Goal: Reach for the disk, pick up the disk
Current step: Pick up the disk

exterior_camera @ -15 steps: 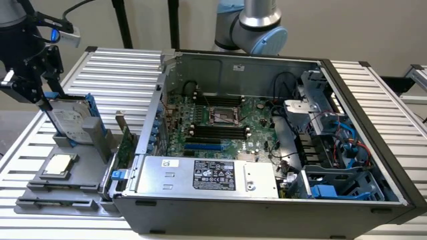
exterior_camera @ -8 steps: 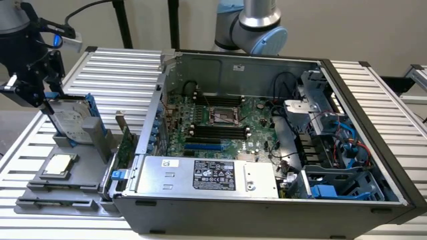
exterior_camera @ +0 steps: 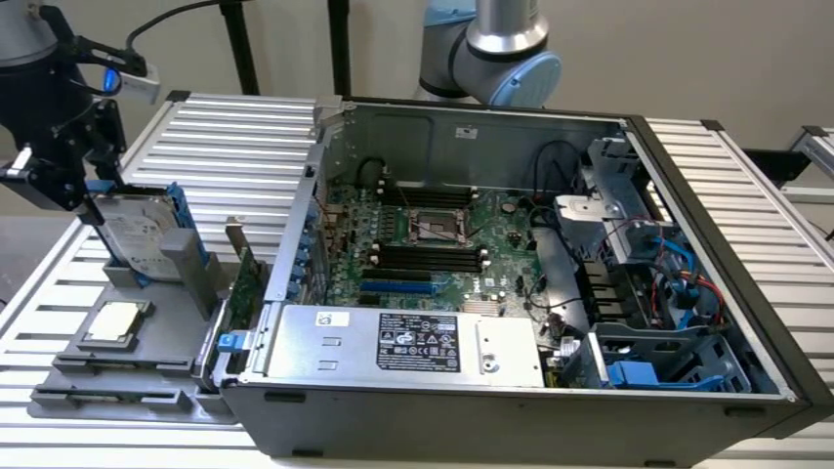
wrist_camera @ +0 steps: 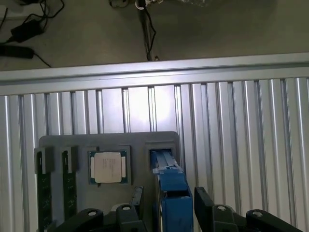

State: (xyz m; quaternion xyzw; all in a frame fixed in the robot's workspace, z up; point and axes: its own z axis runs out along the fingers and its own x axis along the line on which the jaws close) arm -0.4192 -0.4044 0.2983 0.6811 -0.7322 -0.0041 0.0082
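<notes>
Your gripper (wrist_camera: 169, 192) hangs open, jaws straddling the disk (exterior_camera: 135, 227), which stands upright in a slot of the grey holder tray (wrist_camera: 137, 142). Close off-centre and you could tilt it, jamming it there.

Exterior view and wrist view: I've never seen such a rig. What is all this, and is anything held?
The exterior view looks from off the arm at a ribbed metal table with an open dark computer case. The wrist view rides on the arm, looking past its black gripper. Beside the case, a grey tray carries a square silver chip and the upright silver-grey hard disk in a blue carrier. The gripper stands open either side of the disk; nothing is held yet.
</notes>
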